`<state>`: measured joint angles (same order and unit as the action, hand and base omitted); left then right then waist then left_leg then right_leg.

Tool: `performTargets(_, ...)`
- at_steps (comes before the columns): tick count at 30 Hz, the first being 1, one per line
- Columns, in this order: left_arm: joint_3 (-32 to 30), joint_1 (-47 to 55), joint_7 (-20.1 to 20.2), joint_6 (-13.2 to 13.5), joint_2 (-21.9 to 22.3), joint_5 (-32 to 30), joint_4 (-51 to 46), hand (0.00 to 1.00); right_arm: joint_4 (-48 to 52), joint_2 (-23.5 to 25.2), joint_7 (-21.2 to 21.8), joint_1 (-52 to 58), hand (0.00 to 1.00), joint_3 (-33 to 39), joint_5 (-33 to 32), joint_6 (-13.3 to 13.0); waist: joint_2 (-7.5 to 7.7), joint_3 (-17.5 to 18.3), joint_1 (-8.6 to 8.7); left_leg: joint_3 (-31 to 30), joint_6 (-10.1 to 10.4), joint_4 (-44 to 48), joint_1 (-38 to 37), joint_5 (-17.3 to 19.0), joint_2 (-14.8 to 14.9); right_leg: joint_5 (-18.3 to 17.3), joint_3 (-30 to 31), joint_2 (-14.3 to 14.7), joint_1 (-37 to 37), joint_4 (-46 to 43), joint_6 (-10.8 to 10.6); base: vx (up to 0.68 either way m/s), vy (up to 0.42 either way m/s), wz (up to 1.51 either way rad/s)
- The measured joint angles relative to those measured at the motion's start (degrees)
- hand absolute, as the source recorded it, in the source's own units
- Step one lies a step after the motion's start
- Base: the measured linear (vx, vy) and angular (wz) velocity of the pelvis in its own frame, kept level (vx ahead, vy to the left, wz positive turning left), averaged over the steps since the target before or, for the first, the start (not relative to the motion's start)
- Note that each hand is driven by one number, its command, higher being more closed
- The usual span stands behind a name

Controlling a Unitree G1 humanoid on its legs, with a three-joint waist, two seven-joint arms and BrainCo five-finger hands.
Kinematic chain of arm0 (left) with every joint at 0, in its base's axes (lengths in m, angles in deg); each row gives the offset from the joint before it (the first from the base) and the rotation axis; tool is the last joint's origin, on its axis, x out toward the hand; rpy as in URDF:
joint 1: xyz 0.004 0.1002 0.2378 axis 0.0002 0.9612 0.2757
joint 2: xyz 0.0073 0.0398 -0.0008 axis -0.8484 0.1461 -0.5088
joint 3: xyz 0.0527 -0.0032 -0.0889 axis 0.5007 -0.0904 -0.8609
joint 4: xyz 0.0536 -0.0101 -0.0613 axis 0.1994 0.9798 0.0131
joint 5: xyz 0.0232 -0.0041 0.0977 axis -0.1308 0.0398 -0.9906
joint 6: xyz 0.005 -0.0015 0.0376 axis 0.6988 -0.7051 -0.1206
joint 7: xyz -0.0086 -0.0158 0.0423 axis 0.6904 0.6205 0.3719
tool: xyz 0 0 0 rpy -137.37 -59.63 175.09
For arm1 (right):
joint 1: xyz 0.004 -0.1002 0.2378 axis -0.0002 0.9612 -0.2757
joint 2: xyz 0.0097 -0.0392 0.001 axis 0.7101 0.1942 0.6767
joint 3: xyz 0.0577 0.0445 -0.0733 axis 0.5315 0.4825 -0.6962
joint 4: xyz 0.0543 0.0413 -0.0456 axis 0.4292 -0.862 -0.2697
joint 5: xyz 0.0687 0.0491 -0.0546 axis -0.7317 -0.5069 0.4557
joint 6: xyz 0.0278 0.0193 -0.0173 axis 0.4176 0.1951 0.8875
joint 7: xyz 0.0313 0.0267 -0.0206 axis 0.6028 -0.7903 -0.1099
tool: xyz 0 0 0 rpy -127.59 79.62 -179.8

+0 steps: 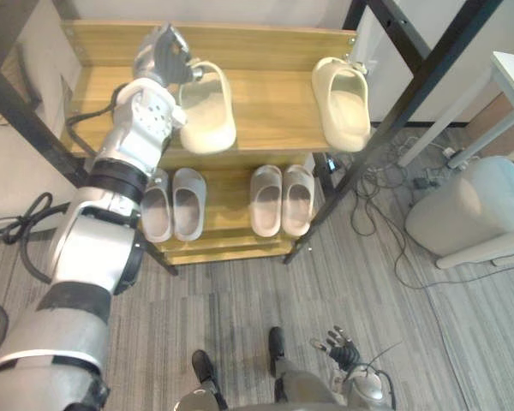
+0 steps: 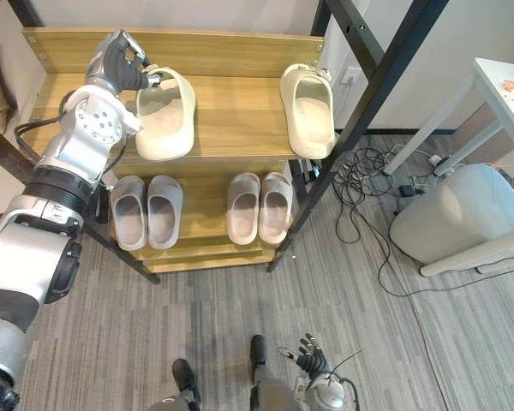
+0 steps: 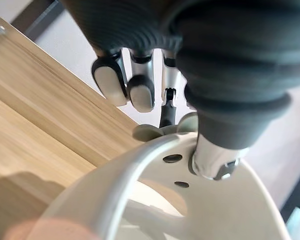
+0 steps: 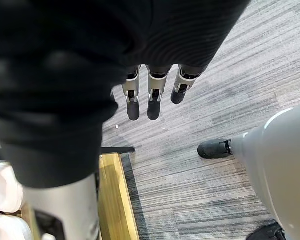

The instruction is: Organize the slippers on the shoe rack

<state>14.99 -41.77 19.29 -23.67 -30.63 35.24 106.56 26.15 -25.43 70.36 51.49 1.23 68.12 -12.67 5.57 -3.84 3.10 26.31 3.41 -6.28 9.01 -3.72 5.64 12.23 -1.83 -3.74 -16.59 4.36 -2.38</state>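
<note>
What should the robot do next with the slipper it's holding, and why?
Probably slide it right along the top shelf. The left hand pinches one cream slipper at the shelf's left end, while its partner lies far off at the right end. The grey pairs below sit side by side.

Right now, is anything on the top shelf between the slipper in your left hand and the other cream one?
Nothing visible. The left hand pinches the left cream slipper; only bare top shelf lies between it and the right cream slipper.

right hand (image 4: 140,45), fingers (image 4: 153,100) straight, hangs over grey carpet (image 4: 215,75) beside shoe rack (image 4: 112,200).
</note>
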Motion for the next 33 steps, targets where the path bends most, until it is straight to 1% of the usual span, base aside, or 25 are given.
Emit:
performTargets(3, -0.02, 0.01, -0.09, -0.04, 0.82, 0.01, 0.51, 1.00, -0.01, -0.05, -0.12, 0.37, 0.00, 0.01, 0.01, 0.01, -0.50, 0.50, 0.06, -0.03, 0.18, 0.00, 0.00, -0.13, 0.33, 0.00, 0.17, 0.31, 0.01, 0.01, 0.00, 0.00, 0.000, 0.00)
performTargets(5, -0.04, 0.02, -0.07, -0.09, 2.25, 0.36, 0.82, 1.00, -0.05, -0.07, -0.27, 0.59, 0.00, 0.00, 0.09, 0.01, -1.12, 1.10, 0.09, -0.10, 0.43, -0.01, 0.00, -0.30, 0.61, 0.00, 0.18, 0.57, 0.05, 0.00, 0.01, 0.00, 0.000, 0.00)
performTargets(9, 0.00, 0.03, -0.15, -0.09, 4.11, 1.08, 0.81, 1.00, -0.07, -0.15, -0.84, 0.58, 0.00, 0.00, 0.08, 0.01, -1.72, 1.48, 0.08, -0.12, 0.82, -0.02, 0.00, -0.59, 0.73, -0.10, 0.31, 0.72, 0.05, 0.07, 0.09, 0.00, 0.008, 0.00)
performTargets(12, 0.07, 0.03, -0.30, -0.09, 5.59, 1.19, 0.76, 1.00, -0.16, -0.14, -1.25, 0.68, 0.00, 0.00, 0.08, 0.01, -1.75, 1.49, 0.31, -0.21, 1.01, -0.03, 0.01, -1.10, 0.68, -0.96, 0.10, 0.70, 0.09, 0.07, 0.57, 0.01, 0.031, 0.02)
performTargets(13, 0.10, 0.03, -1.22, -0.05, 6.36, 1.31, 0.69, 1.00, -0.21, -0.17, -1.31, 0.74, 0.00, 0.00, 0.08, 0.02, -1.79, 1.52, 0.37, -0.32, 0.98, -0.04, 0.01, -1.41, 0.67, -1.43, -0.14, 0.70, 0.16, 0.07, 0.48, 0.01, 0.031, 0.05)
performTargets(15, 0.30, 0.03, -1.57, -0.04, 6.82, 1.60, 0.58, 1.00, -0.21, -0.16, -1.36, 0.68, 0.00, -0.02, 0.08, 0.02, -1.84, 1.55, 0.53, -0.45, 1.21, -0.05, 0.02, -1.88, 0.61, -1.49, -0.47, 0.65, 0.20, 0.06, 0.41, 0.01, 0.038, 0.06)
performTargets(23, 2.39, 0.03, -3.12, -0.03, 8.04, 3.34, -0.35, 1.00, -0.23, -0.05, -1.77, 0.67, 0.00, -0.07, 0.09, 0.03, -1.86, 1.56, 0.94, -0.18, 0.87, -0.05, 0.08, -1.85, -0.45, -1.39, -0.12, -0.41, 0.13, -0.07, 0.01, 0.02, 0.074, 0.02)
performTargets(28, 2.70, 0.03, -4.10, -0.06, 8.22, 3.21, -1.84, 1.00, -0.07, 0.04, -2.18, 0.61, 0.00, -0.94, 0.10, 0.02, -1.84, 1.58, 0.95, 1.89, 0.42, -0.04, 0.31, -1.39, -0.94, -1.08, 1.94, -0.61, -1.28, -0.31, -0.46, 0.02, 0.074, -0.21)
performTargets(30, 2.65, 0.02, -5.03, -0.07, 7.97, 2.36, -3.87, 1.00, 0.01, 0.10, -2.32, 0.58, 0.00, -1.92, 0.33, 0.02, -1.83, 1.60, 0.95, 3.52, 0.44, -0.04, 0.70, -1.15, -1.10, -0.88, 3.28, -0.56, -2.58, -0.52, -0.72, 0.02, 0.076, -0.33)
performTargets(33, 2.64, 0.01, -6.27, -0.25, 7.92, -1.07, -5.42, 1.00, 0.18, 0.40, -2.45, 0.68, 0.00, -2.02, 0.49, -0.04, -1.82, 1.61, 1.40, 5.17, 0.69, -0.03, 0.66, -0.89, -1.13, -0.78, 4.50, -0.39, -3.39, -0.66, -0.84, 0.03, 0.063, -0.23)
